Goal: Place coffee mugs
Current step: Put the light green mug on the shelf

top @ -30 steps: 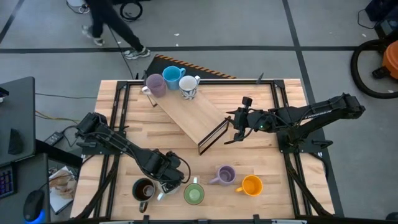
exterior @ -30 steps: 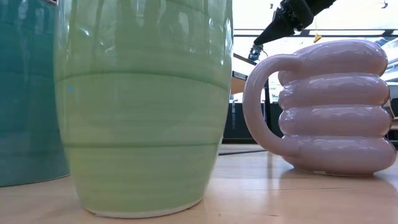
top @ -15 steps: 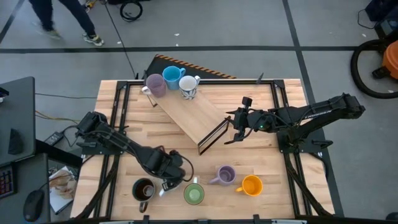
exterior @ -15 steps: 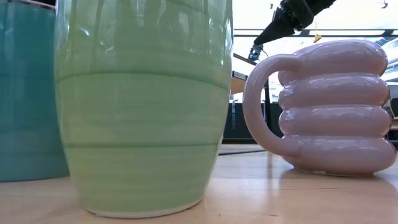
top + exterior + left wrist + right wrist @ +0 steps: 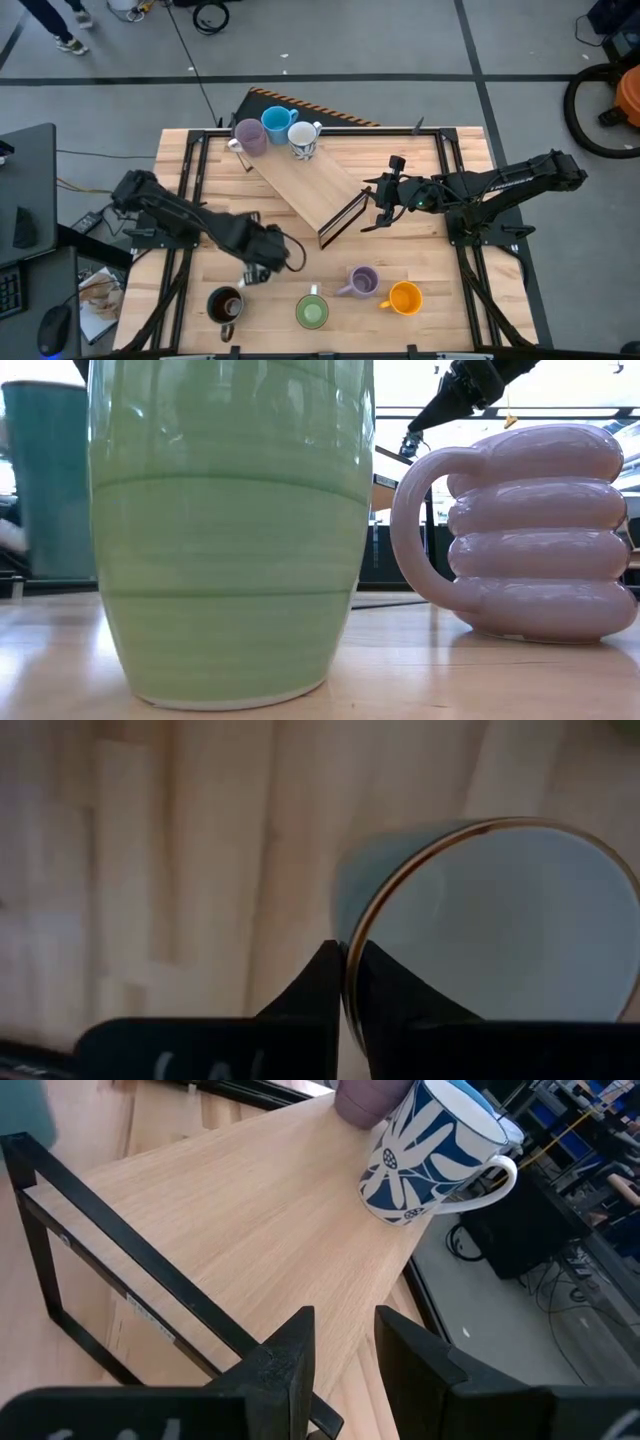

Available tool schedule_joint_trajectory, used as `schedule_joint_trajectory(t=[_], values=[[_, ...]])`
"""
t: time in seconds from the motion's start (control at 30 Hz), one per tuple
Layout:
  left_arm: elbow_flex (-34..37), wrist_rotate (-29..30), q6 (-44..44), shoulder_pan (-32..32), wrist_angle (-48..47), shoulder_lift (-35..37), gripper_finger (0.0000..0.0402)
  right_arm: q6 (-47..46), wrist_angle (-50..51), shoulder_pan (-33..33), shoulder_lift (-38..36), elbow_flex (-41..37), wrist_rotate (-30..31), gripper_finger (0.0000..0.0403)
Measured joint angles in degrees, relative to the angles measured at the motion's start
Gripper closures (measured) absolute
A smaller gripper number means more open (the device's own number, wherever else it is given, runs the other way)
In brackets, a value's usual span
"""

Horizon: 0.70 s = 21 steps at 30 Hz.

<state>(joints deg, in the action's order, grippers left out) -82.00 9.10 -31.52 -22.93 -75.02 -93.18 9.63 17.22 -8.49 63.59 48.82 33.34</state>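
High view: the left gripper (image 5: 258, 262) is above the table's (image 5: 420, 250) near-left area, with its jaws pinched on the rim of a pale mug (image 5: 490, 920). Left wrist view: one finger sits inside that rim and the other outside, the mug tilted above the wood. Four mugs stand in a row along the near edge: brown mug (image 5: 227, 304), green mug (image 5: 311, 312), lilac mug (image 5: 361, 281), orange mug (image 5: 404, 297). Three more stand at the far end of a raised board (image 5: 305, 185): a second lilac mug (image 5: 249, 136), a blue mug (image 5: 277, 122), a patterned white mug (image 5: 304, 139). The right gripper (image 5: 378, 207) waits by the board's near end, jaws narrowly parted, holding nothing.
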Motion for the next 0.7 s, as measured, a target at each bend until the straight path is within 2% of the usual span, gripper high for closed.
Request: schedule_joint_trajectory(t=[0.23,0.53,0.7], values=[[-0.02,0.88,8.36,6.71,-1.44,8.03,0.0379,0.47,-0.64,0.0,0.0,0.0,0.02,0.0291],[-0.31,0.27,22.23,17.41,-2.11,14.54,0.0373,0.53,-0.75,0.01,0.0,0.0,0.01,0.0291],[-5.77,1.59,29.84,22.4,-3.92,15.35,0.0374,0.38,-0.91,0.02,0.0,0.0,0.0,0.0291]])
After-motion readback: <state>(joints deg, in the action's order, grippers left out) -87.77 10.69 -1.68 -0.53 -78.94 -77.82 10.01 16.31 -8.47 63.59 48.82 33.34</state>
